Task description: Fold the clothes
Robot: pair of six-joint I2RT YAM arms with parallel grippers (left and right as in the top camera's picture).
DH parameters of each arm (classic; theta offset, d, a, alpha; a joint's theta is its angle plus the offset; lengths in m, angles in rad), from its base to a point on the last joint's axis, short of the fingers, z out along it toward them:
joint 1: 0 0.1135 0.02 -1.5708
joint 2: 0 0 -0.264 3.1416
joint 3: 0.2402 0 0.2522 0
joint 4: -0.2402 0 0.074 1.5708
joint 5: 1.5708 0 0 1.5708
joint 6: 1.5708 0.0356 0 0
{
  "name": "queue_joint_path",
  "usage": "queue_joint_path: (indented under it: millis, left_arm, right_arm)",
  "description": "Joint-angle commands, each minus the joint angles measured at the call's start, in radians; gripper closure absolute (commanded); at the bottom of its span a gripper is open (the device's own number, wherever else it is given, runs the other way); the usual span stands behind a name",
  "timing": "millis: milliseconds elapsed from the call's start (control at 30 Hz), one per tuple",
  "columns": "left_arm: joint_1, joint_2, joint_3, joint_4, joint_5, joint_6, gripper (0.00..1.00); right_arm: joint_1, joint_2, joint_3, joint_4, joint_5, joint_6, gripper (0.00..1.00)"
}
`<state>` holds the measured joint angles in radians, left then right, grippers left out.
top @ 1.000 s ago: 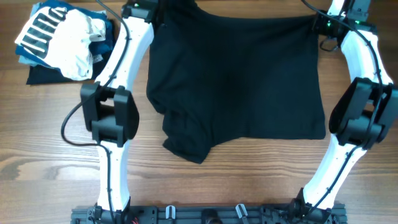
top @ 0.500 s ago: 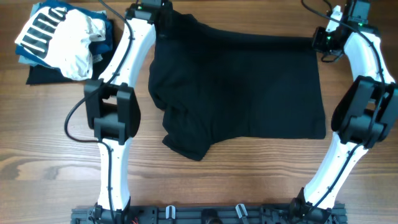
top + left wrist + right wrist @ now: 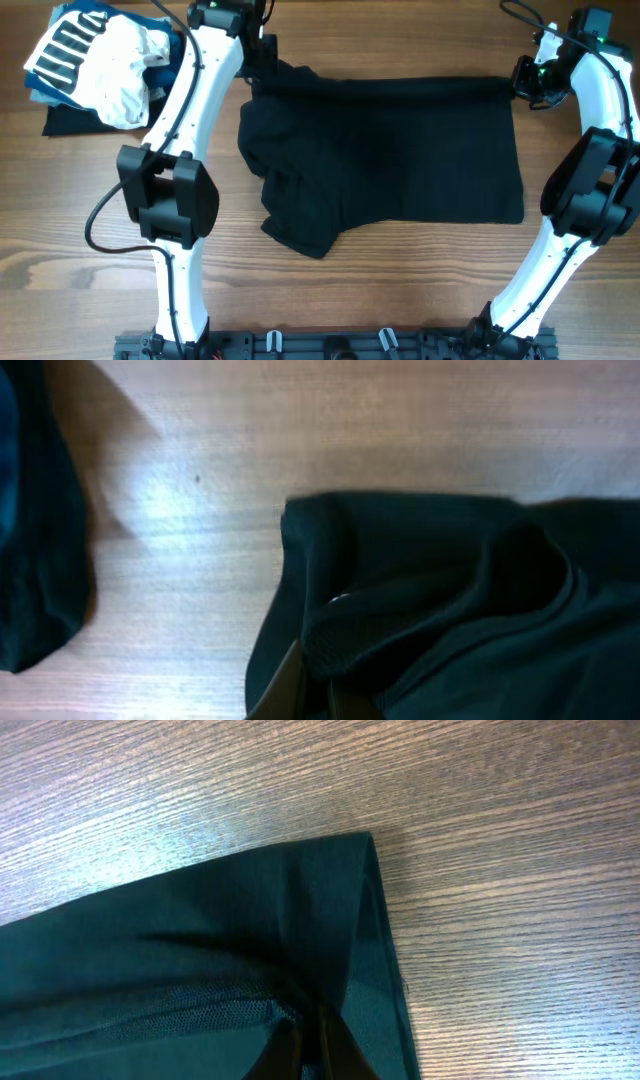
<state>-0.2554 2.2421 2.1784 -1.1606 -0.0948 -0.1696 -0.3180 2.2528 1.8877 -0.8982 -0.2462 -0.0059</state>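
Note:
The large black shirt [image 3: 385, 150] lies spread on the wooden table, its far edge lifted and pulled toward the near side. My left gripper [image 3: 268, 68] is shut on the shirt's far left corner [image 3: 400, 610]. My right gripper [image 3: 520, 80] is shut on the far right corner [image 3: 250, 960]. A crumpled sleeve part hangs at the near left [image 3: 300, 225]. A pile of smaller clothes, white [image 3: 125, 70], blue-and-white striped [image 3: 70, 45] and dark [image 3: 70, 118], sits at the far left.
A dark garment edge [image 3: 35, 530] shows at the left of the left wrist view. Bare wooden table [image 3: 80, 230] surrounds the shirt. The arm bases stand at the near edge [image 3: 330, 345].
Both grippers have moved toward the near side with the shirt's far edge, folding it over. The far edge now lies lower on the table than a second ago.

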Motion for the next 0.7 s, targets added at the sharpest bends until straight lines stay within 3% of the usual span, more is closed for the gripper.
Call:
queue_joint_path:
  millis: [0,33,200,267,300,333,467,667]
  left_arm:
    - [0.002,-0.014,-0.078,-0.006,0.027,0.008,0.96]
    - [0.002,-0.014,-0.085,-0.016,0.027,0.008,0.92]
    - [0.002,-0.014,-0.085,-0.089,0.027,0.009,0.73]
    - [0.002,-0.014,-0.085,-0.127,0.027,0.009,0.52]
    - [0.002,-0.014,-0.085,-0.151,0.019,0.009,0.40]
    - [0.002,-0.015,-0.084,-0.169,-0.006,0.009,0.25]
    - [0.003,-0.111,-0.084,-0.180,-0.042,-0.002,0.01]
    - [0.053,-0.142,-0.187,-0.162,0.209,-0.025,0.02]
  right_arm:
    - [-0.008,-0.031,0.018,-0.004,0.014,-0.020,0.94]
    - [-0.008,-0.031,0.018,-0.010,0.019,-0.020,0.89]
    - [-0.010,-0.031,0.018,-0.069,0.037,-0.018,0.78]
    - [-0.012,-0.031,0.018,-0.092,0.040,-0.019,0.54]
    - [-0.012,-0.031,0.018,-0.115,0.039,-0.018,0.30]
    - [-0.012,-0.032,0.019,-0.122,0.039,-0.016,0.25]
    - [-0.006,-0.126,0.019,-0.090,-0.047,0.009,0.19]
    - [0.080,-0.198,0.017,-0.172,-0.039,-0.026,0.19]
